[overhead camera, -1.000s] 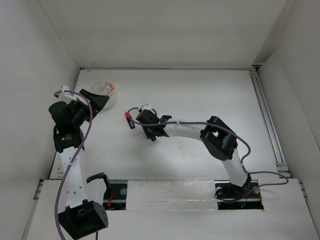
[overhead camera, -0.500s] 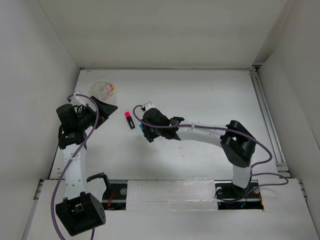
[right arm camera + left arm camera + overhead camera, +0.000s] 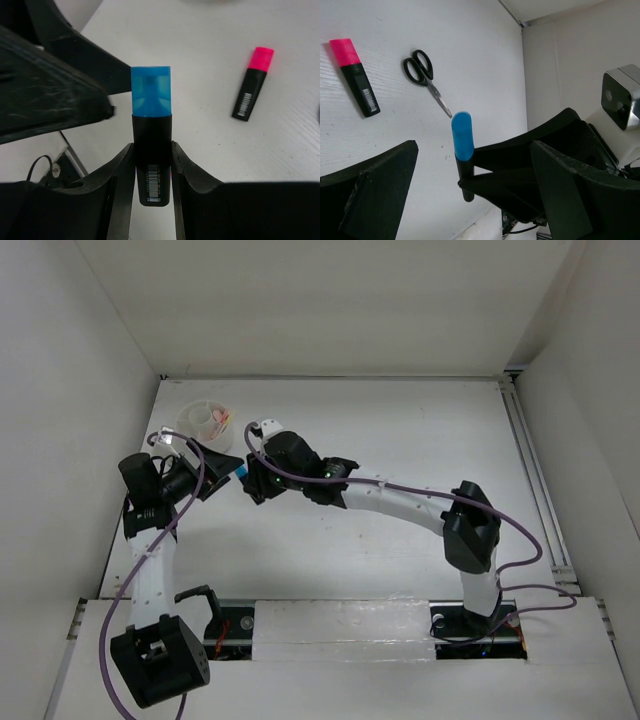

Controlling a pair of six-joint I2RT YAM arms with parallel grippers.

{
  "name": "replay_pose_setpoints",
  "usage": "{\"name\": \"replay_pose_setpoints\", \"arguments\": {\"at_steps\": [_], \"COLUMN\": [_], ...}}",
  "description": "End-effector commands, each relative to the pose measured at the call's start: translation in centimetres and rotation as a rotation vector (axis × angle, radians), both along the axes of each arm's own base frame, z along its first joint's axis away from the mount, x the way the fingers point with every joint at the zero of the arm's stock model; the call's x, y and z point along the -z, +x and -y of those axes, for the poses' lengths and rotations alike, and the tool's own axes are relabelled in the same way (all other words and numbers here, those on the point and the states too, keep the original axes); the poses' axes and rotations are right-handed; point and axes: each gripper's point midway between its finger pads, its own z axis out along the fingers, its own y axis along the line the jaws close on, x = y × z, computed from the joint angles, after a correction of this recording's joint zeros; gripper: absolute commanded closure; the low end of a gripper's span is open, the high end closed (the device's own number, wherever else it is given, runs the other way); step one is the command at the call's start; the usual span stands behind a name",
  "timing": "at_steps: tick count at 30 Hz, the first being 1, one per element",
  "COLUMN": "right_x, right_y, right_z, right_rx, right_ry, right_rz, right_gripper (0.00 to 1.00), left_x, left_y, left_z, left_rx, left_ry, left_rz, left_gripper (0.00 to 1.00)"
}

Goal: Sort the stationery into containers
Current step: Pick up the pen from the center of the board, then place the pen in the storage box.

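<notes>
Blue-and-black highlighter (image 3: 151, 130) sits clamped by its black barrel in the right gripper (image 3: 151, 147), cap outward, at the table's left, just near of the white tub (image 3: 190, 412). The left gripper (image 3: 218, 462) gapes wide beside it (holding nothing). The pink highlighter (image 3: 355, 75) and scissors (image 3: 425, 80) lie flat.

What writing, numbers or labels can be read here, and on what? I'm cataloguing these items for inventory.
No word or number can be read clearly.
On the blue-capped black highlighter, held in the right end effector: a white barcode sticker, digits too blurred to read.
On the pink-capped black highlighter: a barcode sticker, too small to read.
On the black-handled scissors: no marking visible.
</notes>
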Motion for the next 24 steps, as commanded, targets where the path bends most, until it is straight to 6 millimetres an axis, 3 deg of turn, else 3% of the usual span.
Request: {"name": "replay_pose_setpoints", "arguments": {"at_steps": [1, 3, 6, 8, 11, 12, 15, 19, 20, 21, 22, 23, 24], "right_x": [-4.1, -3.6, -4.0, -4.0, -4.4, -4.5, -4.9, -5.9, -5.9, -5.8, -5.8, -5.6, -5.1], "right_y": [-1.5, -1.3, -1.8, -1.6, -1.4, -1.2, -0.7, 0.0, 0.1, 0.1, 0.9, 0.9, 1.9], "right_z": [-2.9, -3.0, -3.3, -3.2, -3.2, -3.4, -3.6, -3.5, -3.4, -3.4, -3.0, -2.7, -2.0], "right_rx": [-0.061, -0.053, -0.062, -0.052, -0.048, -0.052, -0.043, -0.032, -0.023, -0.027, -0.007, 0.002, 0.041], "right_ry": [0.119, 0.109, 0.117, 0.115, 0.117, 0.115, 0.114, 0.109, 0.107, 0.103, 0.099, 0.092, 0.073], "right_rz": [0.034, 0.032, 0.036, 0.04, 0.057, 0.065, 0.092, 0.142, 0.145, 0.152, 0.156, 0.156, 0.162], "right_gripper": [1.0, 1.0, 1.0, 1.0, 1.0, 1.0, 1.0, 0.96, 0.84, 0.61, 0.2, 0.0, 0.0], "left_x": [-0.9, -0.7, -0.7, -0.5, -0.1, 0.1, 0.0, -1.0, -1.2, -1.8, -2.7, -3.3, -3.7], "left_y": [0.0, 0.1, 0.1, 0.0, 0.0, 0.1, 0.2, 0.5, 0.9, 1.2, 1.6, 2.6, 3.1], "left_z": [0.4, 0.4, 0.4, 0.5, 0.6, 0.6, 0.6, 0.7, 0.4, 0.3, -0.1, -1.0, -1.6], "left_rx": [0.037, 0.037, 0.037, 0.045, 0.053, 0.053, 0.062, 0.062, 0.042, 0.026, 0.005, -0.055, -0.098], "left_ry": [-0.008, -0.011, -0.011, -0.014, -0.021, -0.024, -0.033, -0.05, -0.049, -0.04, -0.024, 0.004, 0.016], "left_rz": [0.053, 0.043, 0.043, 0.045, 0.038, 0.029, 0.034, 0.063, 0.072, 0.102, 0.125, 0.146, 0.139], "left_gripper": [0.09, 0.14, 0.3, 0.48, 0.66, 0.81, 1.0, 1.0, 1.0, 1.0, 1.0, 1.0, 1.0]}}
